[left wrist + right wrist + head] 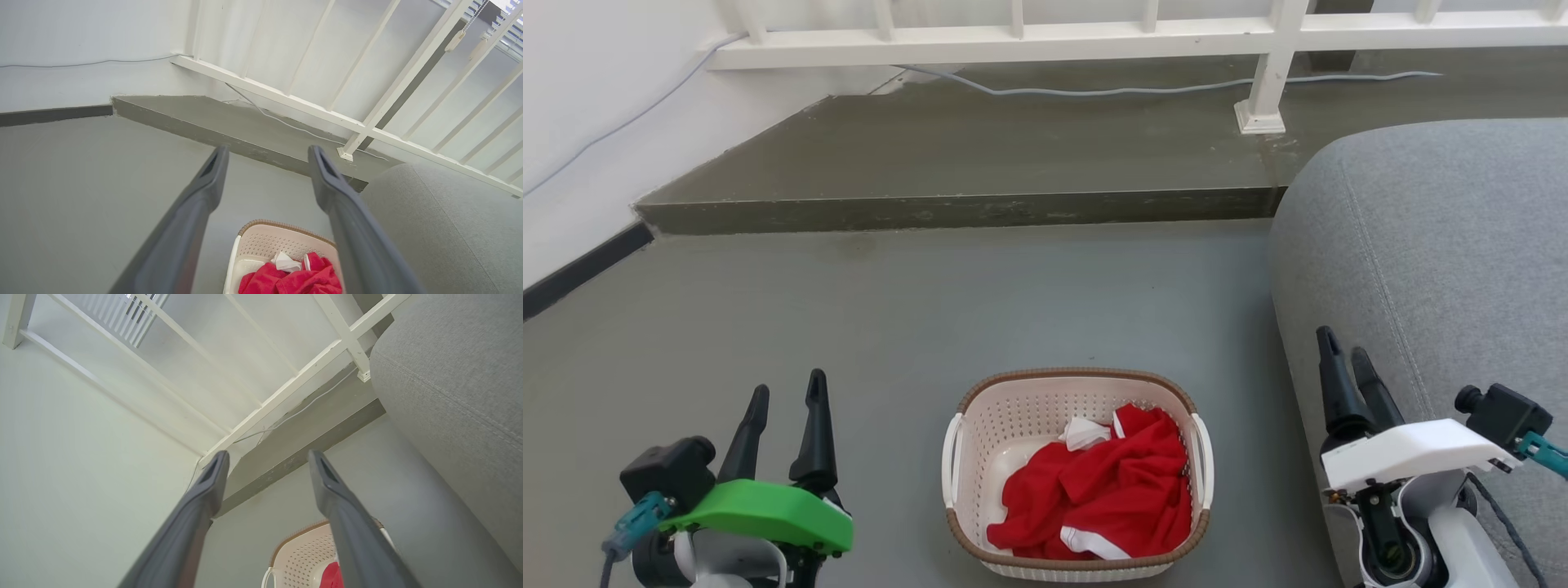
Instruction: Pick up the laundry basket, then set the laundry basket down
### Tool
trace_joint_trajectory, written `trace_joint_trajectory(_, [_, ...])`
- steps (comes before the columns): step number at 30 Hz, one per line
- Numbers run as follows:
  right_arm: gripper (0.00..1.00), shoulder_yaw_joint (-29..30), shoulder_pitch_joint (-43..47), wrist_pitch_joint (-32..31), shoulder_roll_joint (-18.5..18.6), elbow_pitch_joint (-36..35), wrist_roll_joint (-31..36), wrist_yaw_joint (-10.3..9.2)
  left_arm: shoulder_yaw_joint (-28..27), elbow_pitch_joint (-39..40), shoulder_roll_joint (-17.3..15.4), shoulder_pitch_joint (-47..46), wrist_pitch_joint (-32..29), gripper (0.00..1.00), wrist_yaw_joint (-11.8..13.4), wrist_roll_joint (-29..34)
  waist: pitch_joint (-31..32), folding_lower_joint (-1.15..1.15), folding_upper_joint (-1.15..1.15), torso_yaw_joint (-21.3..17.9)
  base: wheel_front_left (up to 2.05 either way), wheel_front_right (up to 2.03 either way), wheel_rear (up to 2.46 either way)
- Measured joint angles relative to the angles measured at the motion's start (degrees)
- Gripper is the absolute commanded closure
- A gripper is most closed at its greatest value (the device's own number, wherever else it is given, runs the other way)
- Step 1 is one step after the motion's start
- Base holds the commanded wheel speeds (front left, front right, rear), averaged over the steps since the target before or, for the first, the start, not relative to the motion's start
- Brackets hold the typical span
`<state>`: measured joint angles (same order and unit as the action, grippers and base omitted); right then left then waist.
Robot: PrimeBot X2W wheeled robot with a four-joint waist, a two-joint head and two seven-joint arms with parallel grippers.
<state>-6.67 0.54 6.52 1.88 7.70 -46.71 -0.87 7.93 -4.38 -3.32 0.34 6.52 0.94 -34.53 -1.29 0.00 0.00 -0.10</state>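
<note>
Cream-white perforated plastic, brown-rimmed laundry basket (1029,408) sits on open grey floor (931,310) at six o'clock, between left end effector (788,385) at eight and right end effector (1343,343) at four, both spread, empty.

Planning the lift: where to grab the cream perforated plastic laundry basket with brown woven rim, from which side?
Probably the white side handles: left gripper on the left handle, right gripper on the right handle, each from its own side. The laundry basket stands upright between them, handles jutting outward; red cloth lies inside.
</note>
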Motion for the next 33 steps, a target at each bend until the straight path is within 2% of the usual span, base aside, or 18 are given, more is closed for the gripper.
trace_joint_trajectory(33, [0.0, -6.6, 0.0, 6.1, 0.4, -6.4, 25.3, -5.05, 4.8, 6.6, 0.2, 0.9, 6.2, 0.0, 4.6, 30.3, -1.8, 0.0, 0.0, 0.0, 0.0, 0.0, 0.0])
